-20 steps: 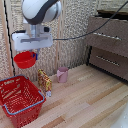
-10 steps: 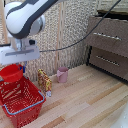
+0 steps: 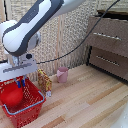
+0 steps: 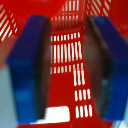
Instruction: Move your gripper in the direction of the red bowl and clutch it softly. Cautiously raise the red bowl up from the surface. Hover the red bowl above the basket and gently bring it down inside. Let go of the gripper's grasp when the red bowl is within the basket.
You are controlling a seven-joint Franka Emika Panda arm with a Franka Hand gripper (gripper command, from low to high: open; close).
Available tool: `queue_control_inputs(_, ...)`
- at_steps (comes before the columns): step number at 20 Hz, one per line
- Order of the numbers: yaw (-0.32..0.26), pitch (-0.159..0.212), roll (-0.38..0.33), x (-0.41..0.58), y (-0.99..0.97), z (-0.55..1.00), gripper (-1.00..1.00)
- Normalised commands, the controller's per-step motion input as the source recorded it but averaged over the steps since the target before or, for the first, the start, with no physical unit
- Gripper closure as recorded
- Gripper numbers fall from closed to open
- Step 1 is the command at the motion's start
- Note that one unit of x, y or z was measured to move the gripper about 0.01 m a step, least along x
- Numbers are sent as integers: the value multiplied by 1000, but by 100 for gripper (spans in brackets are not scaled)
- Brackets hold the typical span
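Note:
The red basket (image 3: pixel 31 107) stands on the wooden floor at the exterior view's left. The red bowl (image 3: pixel 12 95) lies inside it, low against the lattice floor. My gripper (image 3: pixel 20 83) hangs just inside the basket's rim, above and beside the bowl. In the wrist view my two blue fingers (image 4: pixel 31 65) stand slightly apart, with only the basket's lattice floor (image 4: pixel 67 55) between them. More of the red lattice shows past the fingertips. The gripper is open and holds nothing.
A pink cup (image 3: pixel 62 75) stands on the floor to the exterior view's right of the basket. A yellow-orange patterned pack (image 3: pixel 44 80) stands close to the basket's rim. A dark wooden dresser (image 3: pixel 110 45) is at the right, and a wicker screen (image 3: pixel 70 35) is behind.
My arm moved to the exterior view's left and down, carrying the bowl from beside the basket to over it. The bowl now lies in the basket and my fingers are apart.

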Motion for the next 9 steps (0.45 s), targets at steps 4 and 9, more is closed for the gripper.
queue_control_inputs(4, 35, -16, 2, 129, -119, 710, -100)
queue_control_inputs(9, 119, 2, 1, 23, -37, 951, -100)
